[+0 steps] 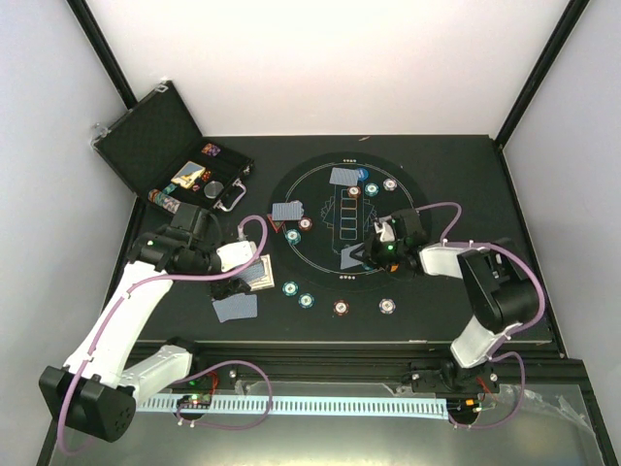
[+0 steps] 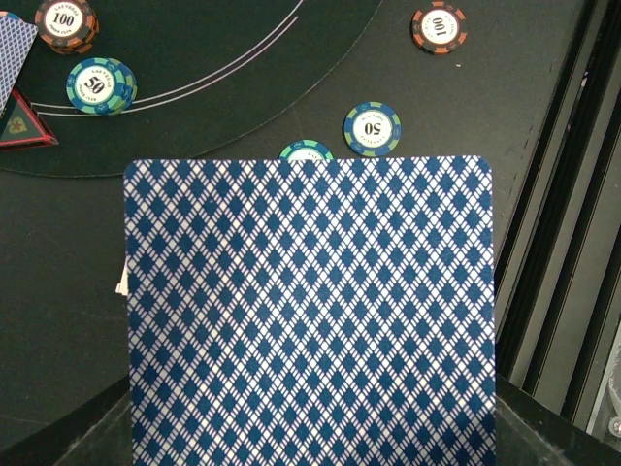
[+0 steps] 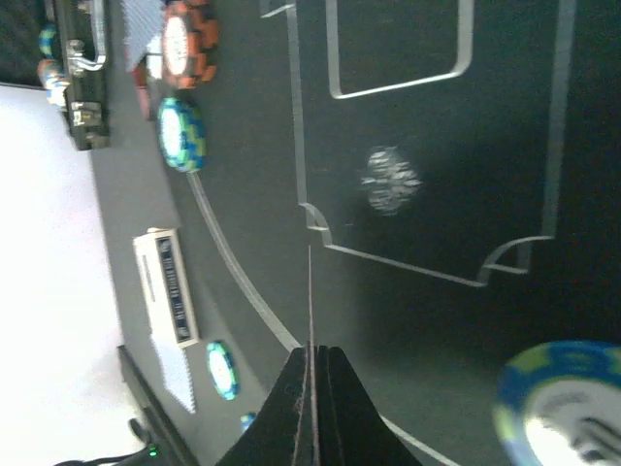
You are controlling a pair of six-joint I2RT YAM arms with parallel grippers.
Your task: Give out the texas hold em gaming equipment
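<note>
Dealing cards, mid-step.
Left pincer pinches a card beside the mat; right pincer pinches a second card over the mat. Next, probably: lower, release flat.

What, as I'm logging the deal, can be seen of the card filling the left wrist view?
The card shows its back: a blue-and-white diamond lattice, rounded top corners, flat and uncreased, like coated paper. It hangs raised near the camera, filling the lower view and hiding the fingers of the left end effector gripping it. Its top edge overlaps a teal chip lying below.
</note>
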